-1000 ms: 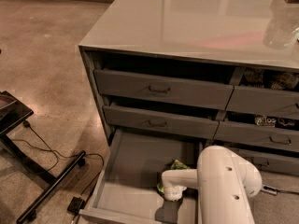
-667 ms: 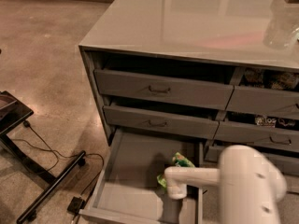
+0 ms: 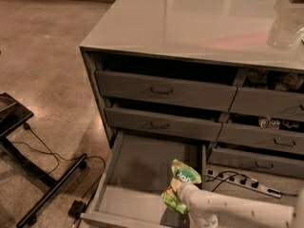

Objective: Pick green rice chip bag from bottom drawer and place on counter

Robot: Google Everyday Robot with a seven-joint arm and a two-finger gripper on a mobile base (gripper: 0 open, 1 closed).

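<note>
A brown polished floor point(image 3: 47, 56) fills the left of the frame. The grey drawer cabinet takes up the centre and right, and its glossy table point(image 3: 190, 23) spreads across the upper part, reflecting lights, with a clear, blurred object point(image 3: 285, 30) on it at the upper right edge. Below the table, two grey drawers with bar handles point(image 3: 161, 90) sit partly pulled out in the left stack, and the right stack shows packets inside its upper drawers. The bottom drawer point(image 3: 135, 167) stands pulled wide open toward the lower centre, its flat grey floor bare on the left side. A white robot arm point(image 3: 237, 209) comes in from the lower right corner. A black stand with cables point(image 3: 33, 175) occupies the lower left. A power strip point(image 3: 237, 180) lies on the ground right of the open drawer. The green rice chip bag point(image 3: 180, 180) is upright over the right part of the bottom drawer, raised off its floor. The tool point(image 3: 184, 194) at the arm's tip is closed on the bag's lower right side, holding it up
</note>
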